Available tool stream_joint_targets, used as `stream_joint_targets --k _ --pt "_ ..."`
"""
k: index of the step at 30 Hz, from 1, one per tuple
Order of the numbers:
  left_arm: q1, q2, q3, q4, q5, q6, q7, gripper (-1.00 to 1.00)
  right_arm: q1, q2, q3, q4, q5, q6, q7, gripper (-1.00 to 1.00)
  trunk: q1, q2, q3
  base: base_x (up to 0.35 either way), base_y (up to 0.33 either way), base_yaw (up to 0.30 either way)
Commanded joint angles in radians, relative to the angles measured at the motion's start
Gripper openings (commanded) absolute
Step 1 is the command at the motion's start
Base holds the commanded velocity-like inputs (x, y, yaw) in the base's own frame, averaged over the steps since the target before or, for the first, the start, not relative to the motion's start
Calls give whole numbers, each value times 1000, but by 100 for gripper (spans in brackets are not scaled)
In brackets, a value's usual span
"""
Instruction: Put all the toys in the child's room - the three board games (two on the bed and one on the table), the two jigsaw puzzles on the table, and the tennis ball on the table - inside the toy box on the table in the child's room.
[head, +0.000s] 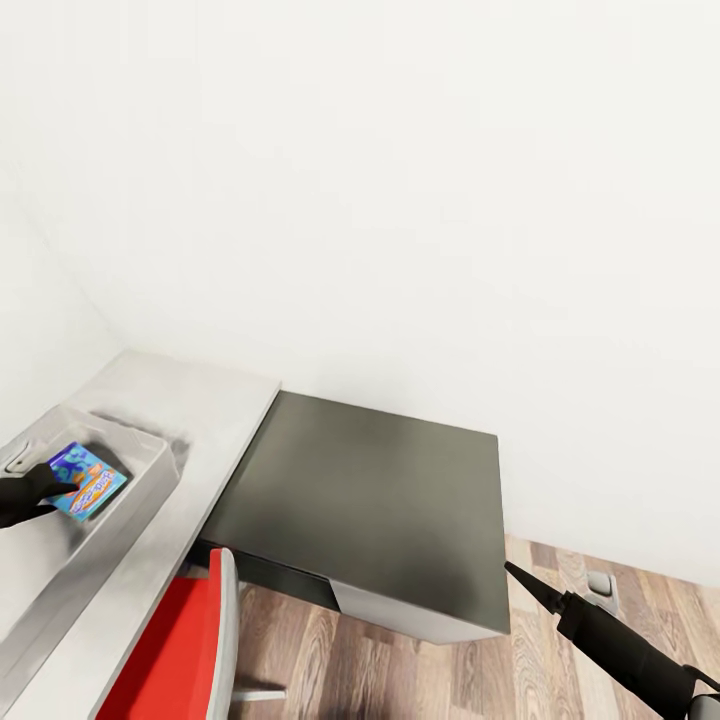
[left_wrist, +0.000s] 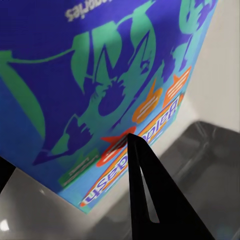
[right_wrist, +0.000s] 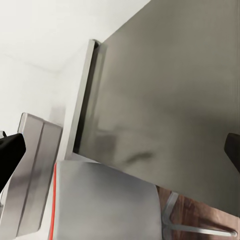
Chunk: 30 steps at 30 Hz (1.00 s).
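And here is the left gripper (head: 62, 488), matte black, with a flat printed cardboard board game (head: 88, 480) clamped between its fingers over the toy box (head: 150, 462); whether the board game's underside touches the bin floor cannot be told. The left wrist view brings that box up close: glossy blue print, green splashed shapes, orange and red lettering along one edge, one slim black fingertip (left_wrist: 145, 175) laid flat against the printed face. The toy box is a shallow, light grey bin with flared sides and a thick rounded rim, smooth like moulded plastic, and it sits on the table (head: 215, 400), whose pale grey top is flat and even. Butted up against the table's end stands a lower side cabinet (head: 370, 490) with a dark grey, faintly sheened square top and a lighter front panel. A chair (head: 190, 640) with a red seat and grey back edge is tucked in by the table. Over at the lower right the right gripper (head: 525, 580) hangs above the wood-plank floor (head: 420, 680), its thin black fingers spread wide open with nothing between them. Plain white walls (head: 400, 200) meet in a corner behind the table
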Motion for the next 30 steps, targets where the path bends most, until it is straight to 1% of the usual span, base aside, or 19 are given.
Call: stream_joint_targets --k 1,5,10,15,17,19,21,30 --pt "-1 0 2 0 11 8 4 -100 0 0 0 -1 -4 6 0 100 1 -2 -2 0 0 0" --pt "-1 0 3 0 37 8 17 -100 0 0 0 -1 -4 6 0 100 1 -2 -5 0 0 0" --pt "-1 -2 3 0 91 8 70 -100 0 0 0 -1 -4 6 1 100 1 -2 -8 0 0 0" --pt "-1 -8 3 0 194 8 166 -100 0 0 0 -1 -4 6 2 100 1 -2 -11 0 0 0" --pt "-1 -9 3 0 213 8 185 -100 0 0 0 -1 -4 6 4 100 1 -2 -12 0 0 0" --pt "-1 -9 3 0 225 8 200 -100 0 0 0 -1 -4 6 5 100 1 -2 -14 0 0 0" --pt "-1 -9 3 0 229 8 205 -100 0 0 0 -1 -4 6 5 100 1 -2 -15 0 0 0" --pt "-1 -9 2 0 233 8 210 -100 0 0 0 -1 -4 6 7 100 1 -2 -19 0 0 0"
